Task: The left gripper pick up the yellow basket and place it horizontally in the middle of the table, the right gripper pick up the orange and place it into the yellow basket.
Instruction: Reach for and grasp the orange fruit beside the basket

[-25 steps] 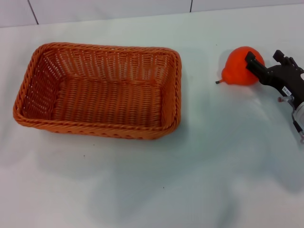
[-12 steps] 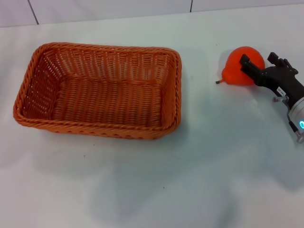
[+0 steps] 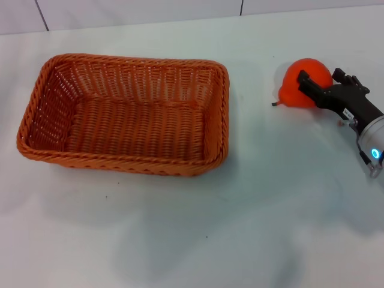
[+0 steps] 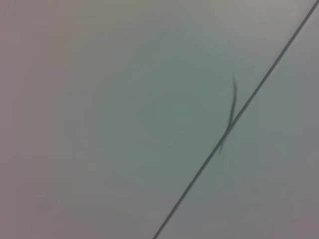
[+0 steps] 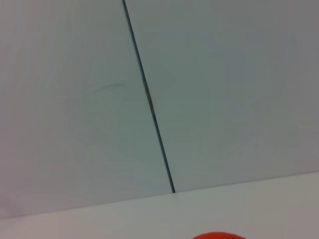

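The basket [image 3: 126,114], an orange-brown woven rectangle, lies flat and empty on the left half of the white table, long side across my view. The orange [image 3: 300,84] lies on the table at the right, its stem pointing left. My right gripper [image 3: 320,75] reaches in from the right at the orange, open, with one finger [image 3: 309,84] across the fruit's near side and the other past its far right side. A sliver of the orange [image 5: 217,235] shows in the right wrist view. The left gripper is out of view.
The white table [image 3: 198,228] stretches in front of and between the basket and the orange. A pale wall with a dark seam [image 3: 242,7] runs along the table's back edge. The left wrist view shows only wall and a seam [image 4: 234,117].
My right gripper has moved left and slightly away from me, its fingers sliding farther along the orange. The orange and the basket have stayed in place.
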Controlling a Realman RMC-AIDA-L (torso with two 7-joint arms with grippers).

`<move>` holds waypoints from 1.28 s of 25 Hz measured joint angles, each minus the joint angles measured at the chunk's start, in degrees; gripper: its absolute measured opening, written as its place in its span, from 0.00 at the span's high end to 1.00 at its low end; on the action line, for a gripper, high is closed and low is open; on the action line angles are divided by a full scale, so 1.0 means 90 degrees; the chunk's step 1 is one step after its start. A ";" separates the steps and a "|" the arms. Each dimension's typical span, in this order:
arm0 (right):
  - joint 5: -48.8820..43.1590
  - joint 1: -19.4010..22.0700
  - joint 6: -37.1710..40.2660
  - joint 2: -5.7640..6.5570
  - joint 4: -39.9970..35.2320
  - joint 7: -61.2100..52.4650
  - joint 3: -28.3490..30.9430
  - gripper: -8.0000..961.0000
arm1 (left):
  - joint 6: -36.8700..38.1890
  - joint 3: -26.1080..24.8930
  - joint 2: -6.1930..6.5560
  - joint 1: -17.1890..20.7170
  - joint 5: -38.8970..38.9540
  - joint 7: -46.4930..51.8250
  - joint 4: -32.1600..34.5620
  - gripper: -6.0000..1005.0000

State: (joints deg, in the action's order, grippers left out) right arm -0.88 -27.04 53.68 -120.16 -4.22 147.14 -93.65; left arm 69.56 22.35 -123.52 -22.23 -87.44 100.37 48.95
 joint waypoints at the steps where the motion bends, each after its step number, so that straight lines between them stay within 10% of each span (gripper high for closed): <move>1: 0.0000 -0.0015 -0.0016 -0.0001 0.0000 -0.0001 -0.0002 0.08 | 0.0001 0.0005 -0.0003 0.0002 0.0000 -0.0001 -0.0002 0.36; 14: -0.0100 -0.0058 -0.0005 -0.0008 -0.0010 -0.0001 -0.0100 0.08 | 0.0034 0.0026 -0.0016 0.0010 0.0000 0.0000 -0.0011 0.36; 16: -0.0263 -0.0046 0.0005 -0.0010 -0.0036 -0.0006 -0.0103 0.30 | 0.0056 0.0026 -0.0013 0.0009 0.0000 0.0000 -0.0010 0.36; 32: -0.0303 0.0021 0.0586 -0.0022 -0.0166 -0.0344 -0.0093 0.58 | 0.0096 0.0026 -0.0004 0.0026 -0.0004 0.0000 -0.0042 0.36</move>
State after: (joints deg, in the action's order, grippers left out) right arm -3.60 -26.85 58.96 -120.36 -5.71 144.04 -94.49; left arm 70.42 22.59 -123.55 -22.00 -87.47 100.37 48.56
